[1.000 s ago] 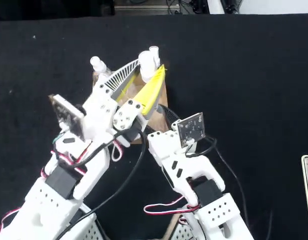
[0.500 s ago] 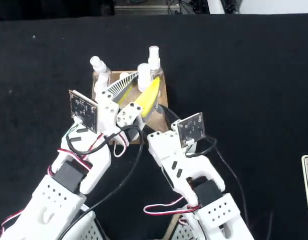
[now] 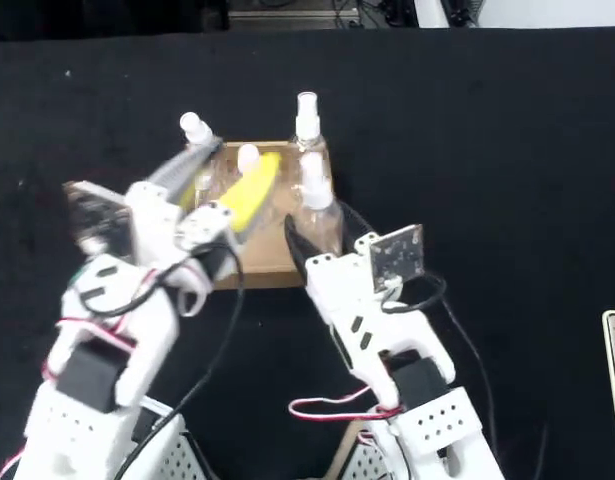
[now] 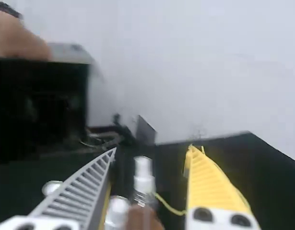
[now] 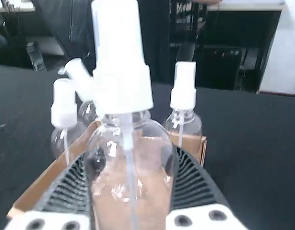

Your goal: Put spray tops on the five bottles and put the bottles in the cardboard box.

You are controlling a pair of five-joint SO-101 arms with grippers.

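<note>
Currently the right claw (image 5: 130,160) is clamped on the held bottle (image 5: 123,187), with its black fingers (image 5: 193,184) pressed against both sides of the clear body. A white spray top (image 5: 119,62) is fitted on this bottle. In the high view it stands upright at the right side of the box (image 3: 257,262), on the half nearer the arms. Whether its base rests on the box floor cannot be told.

Four more bottles are in the box, each with a spray top fitted:
- The rear-left bottle (image 3: 195,130) is at the far left corner and leans outward.
- The rear-right bottle (image 3: 307,115) is at the far right corner and upright.
- The middle bottle (image 3: 249,158) stands between them, a little nearer the arms.
- The front-left bottle is partly hidden by the left claw in the high view.

The left claw (image 3: 219,180) is partly open over the box and grips nothing. Its grey finger (image 3: 182,168) and yellow finger (image 3: 249,192) lie on either side of the middle bottle's top, and contact with it cannot be judged.

The box sits on the black table (image 3: 487,150), just ahead of both arms
</note>
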